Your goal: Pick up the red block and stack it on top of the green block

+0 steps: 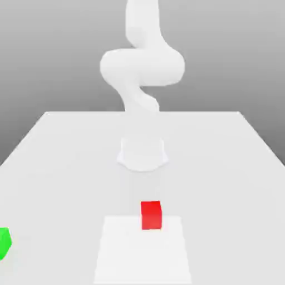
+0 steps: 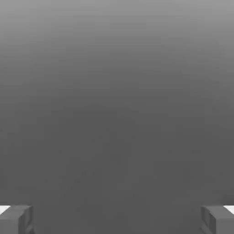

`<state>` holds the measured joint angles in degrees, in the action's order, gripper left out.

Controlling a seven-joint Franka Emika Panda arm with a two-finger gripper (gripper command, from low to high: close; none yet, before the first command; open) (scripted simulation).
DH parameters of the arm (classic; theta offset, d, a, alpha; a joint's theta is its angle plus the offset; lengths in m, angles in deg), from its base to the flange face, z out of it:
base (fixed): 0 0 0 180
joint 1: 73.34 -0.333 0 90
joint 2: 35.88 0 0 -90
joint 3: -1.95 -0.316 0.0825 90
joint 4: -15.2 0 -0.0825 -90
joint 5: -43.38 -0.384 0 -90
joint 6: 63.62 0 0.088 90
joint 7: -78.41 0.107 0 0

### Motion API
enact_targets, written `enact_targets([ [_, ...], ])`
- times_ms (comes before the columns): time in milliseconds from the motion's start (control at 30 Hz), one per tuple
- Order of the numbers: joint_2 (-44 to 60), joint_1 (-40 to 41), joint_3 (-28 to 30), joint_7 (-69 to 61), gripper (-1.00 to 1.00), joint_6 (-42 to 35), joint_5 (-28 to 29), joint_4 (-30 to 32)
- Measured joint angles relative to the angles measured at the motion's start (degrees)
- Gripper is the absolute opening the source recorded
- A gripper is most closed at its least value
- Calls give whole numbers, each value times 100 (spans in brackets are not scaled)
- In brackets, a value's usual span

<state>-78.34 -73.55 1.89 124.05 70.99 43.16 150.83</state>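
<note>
Block, red (image 1: 151,216), lay on the worktop (image 1: 61,161), on the near side of the arm (image 1: 142,67). Pincer (image 2: 117,220) stood wide and empty; the required approach was judged to be downward.

White table (image 1: 222,183); red block (image 1: 151,216) on its pale patch (image 1: 142,256); green block (image 1: 4,243) well apart.

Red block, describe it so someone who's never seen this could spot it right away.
In the exterior view, the pale table has a white patch at the front. The block sits at that patch's far edge. It is red, unlike the green one at the exterior view's left.
</note>
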Motion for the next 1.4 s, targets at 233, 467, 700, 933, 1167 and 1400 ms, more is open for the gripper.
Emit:
enact_targets([
  [233,1146,-95,-27,-54,0,949,-46,1280],
  [467,2385,-185,-92,-96,0,1946,-71,2655],
  [700,4554,-233,-109,-9,0,3656,64,3224],
  [933,5164,-289,-46,28,-100,4177,112,3154],
  [1167,4499,-264,-89,-14,-100,3604,54,3249],
  [1400,3798,7,191,143,-100,2552,-63,2912],
])
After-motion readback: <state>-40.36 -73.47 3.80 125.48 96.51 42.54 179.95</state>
